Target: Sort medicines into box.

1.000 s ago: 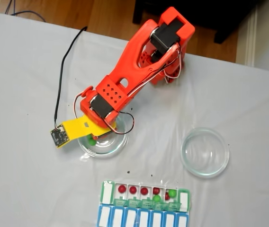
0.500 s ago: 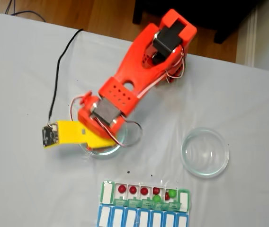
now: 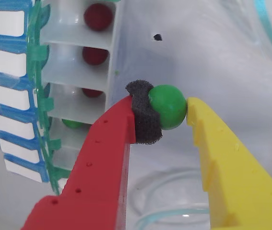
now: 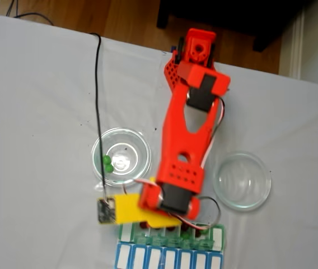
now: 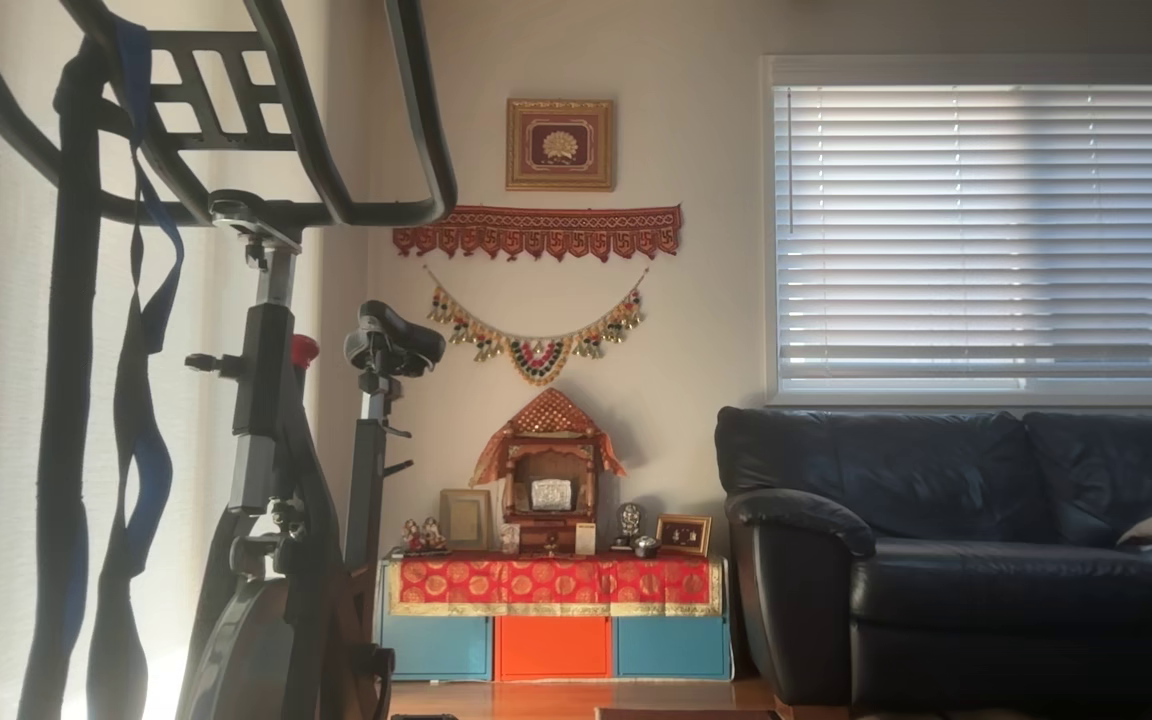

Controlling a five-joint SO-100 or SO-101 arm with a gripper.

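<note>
The two-finger gripper (image 3: 173, 110) is clamping a glossy green pea-sized pill (image 3: 167, 106) between the black foam pad on its red finger (image 3: 105, 163) and the tip of its yellow finger (image 3: 222, 158), and in the wrist view it is hanging just beside the open row of the long green translucent pill organizer (image 3: 42, 103). Dark red round pills (image 3: 97, 16) are sitting in the nearer compartments, with another green one lower down the row. In the fixed view the orange arm (image 4: 184, 140) is reaching over the organizer (image 4: 218, 238) at the front edge of the white table, while two green pills (image 4: 107, 163) are waiting in the round clear dish (image 4: 142, 148); a second clear dish (image 4: 262, 182) is lying off to the right. The step looks like a placement: the pill is needing to travel sideways until it is squarely above a compartment, then lower before the fingers part, because a round pill dropped from height would likely bounce out. The grip appears slim, so slow wrist motion seems wise.
</note>
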